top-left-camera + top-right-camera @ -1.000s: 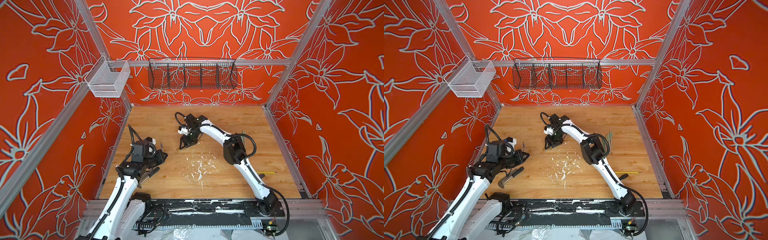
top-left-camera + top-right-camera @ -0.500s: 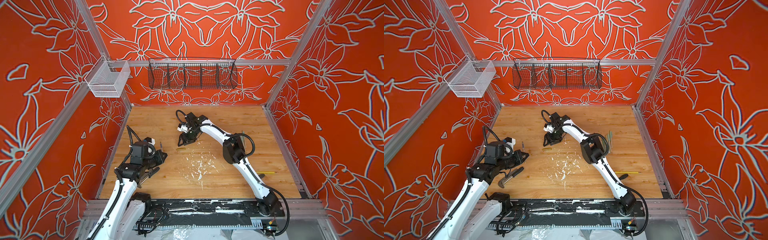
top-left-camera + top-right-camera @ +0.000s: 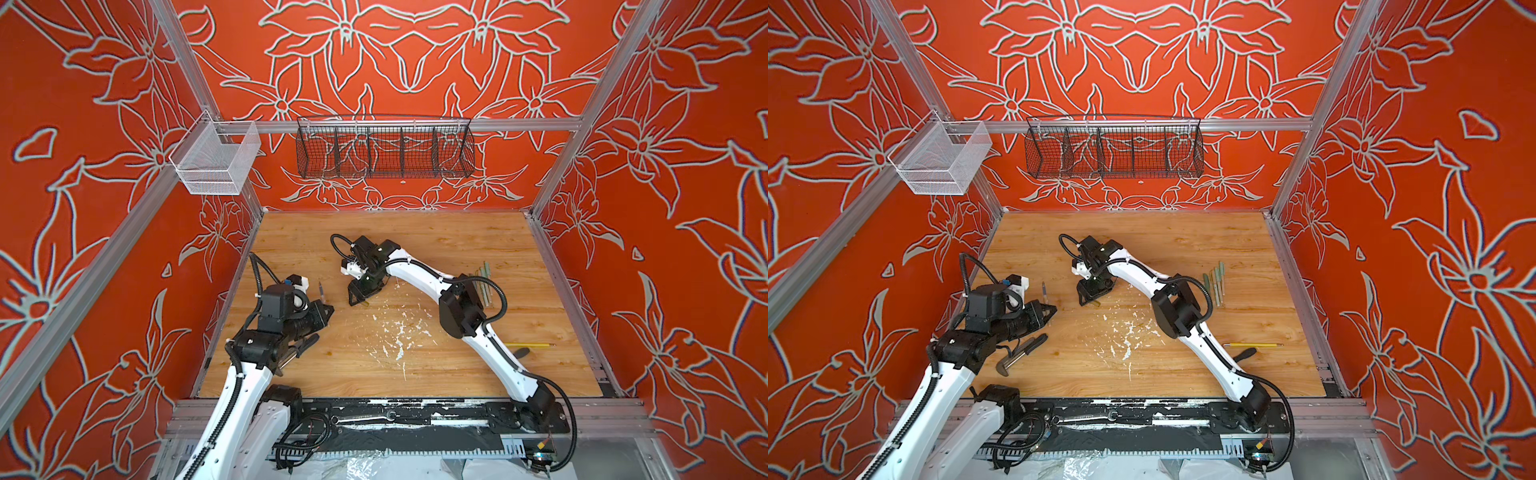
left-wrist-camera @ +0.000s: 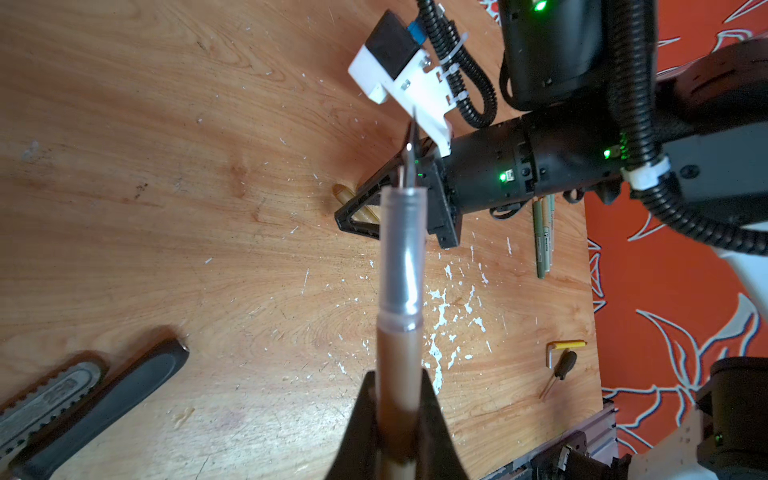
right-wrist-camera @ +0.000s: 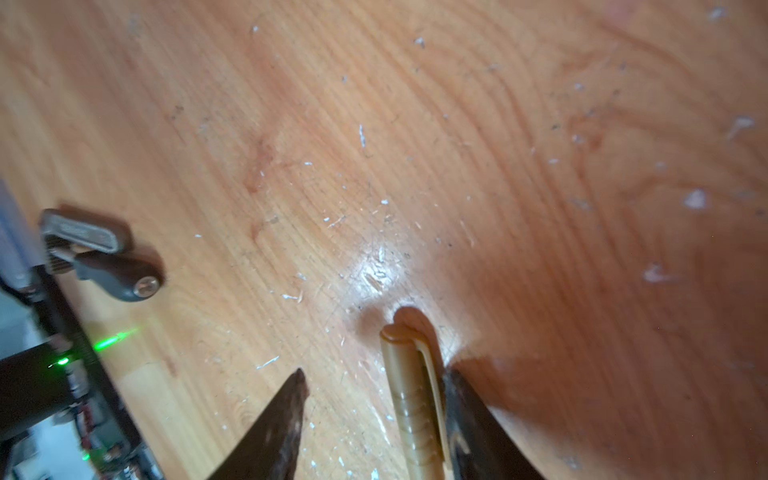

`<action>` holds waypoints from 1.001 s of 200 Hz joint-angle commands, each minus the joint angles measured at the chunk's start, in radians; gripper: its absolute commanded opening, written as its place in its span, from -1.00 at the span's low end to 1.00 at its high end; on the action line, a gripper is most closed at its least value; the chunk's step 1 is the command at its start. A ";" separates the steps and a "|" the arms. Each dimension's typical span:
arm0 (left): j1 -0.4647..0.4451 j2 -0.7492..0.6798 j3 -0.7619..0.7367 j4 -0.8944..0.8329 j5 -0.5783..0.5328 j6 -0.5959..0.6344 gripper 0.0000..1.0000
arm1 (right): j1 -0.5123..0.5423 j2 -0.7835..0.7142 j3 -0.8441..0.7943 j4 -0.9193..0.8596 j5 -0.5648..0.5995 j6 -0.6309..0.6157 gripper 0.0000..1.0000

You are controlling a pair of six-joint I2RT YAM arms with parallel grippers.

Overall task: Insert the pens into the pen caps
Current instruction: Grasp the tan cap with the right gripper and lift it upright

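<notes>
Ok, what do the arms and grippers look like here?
Both match. The left arm and right arm have white links, bulky black joints and looping black corrugated cables. The left gripper and right gripper have black, pointed triangular fingers. Each wrist carries a white camera mount; small green lights glow on the right arm.

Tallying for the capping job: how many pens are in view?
5: one pen gripped in the left end effector, and four pens lying side by side near the right edge of the table. Others may be hidden.
</notes>
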 commanded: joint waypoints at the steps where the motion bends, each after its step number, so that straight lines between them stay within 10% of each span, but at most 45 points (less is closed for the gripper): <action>1: 0.007 -0.033 0.024 -0.016 -0.010 -0.001 -1.00 | 0.006 0.070 -0.047 -0.152 0.174 -0.001 -0.01; 96: 0.010 -0.108 0.004 -0.010 -0.037 -0.016 -1.00 | 0.065 0.147 0.069 -0.239 0.399 0.010 -0.41; 160: 0.009 -0.090 -0.004 0.011 0.016 -0.016 -1.00 | 0.061 0.163 0.201 -0.268 0.369 0.036 -0.70; 200: -0.024 0.062 -0.014 0.094 0.187 -0.004 -1.00 | -0.042 -0.013 0.014 -0.164 0.244 0.133 -0.74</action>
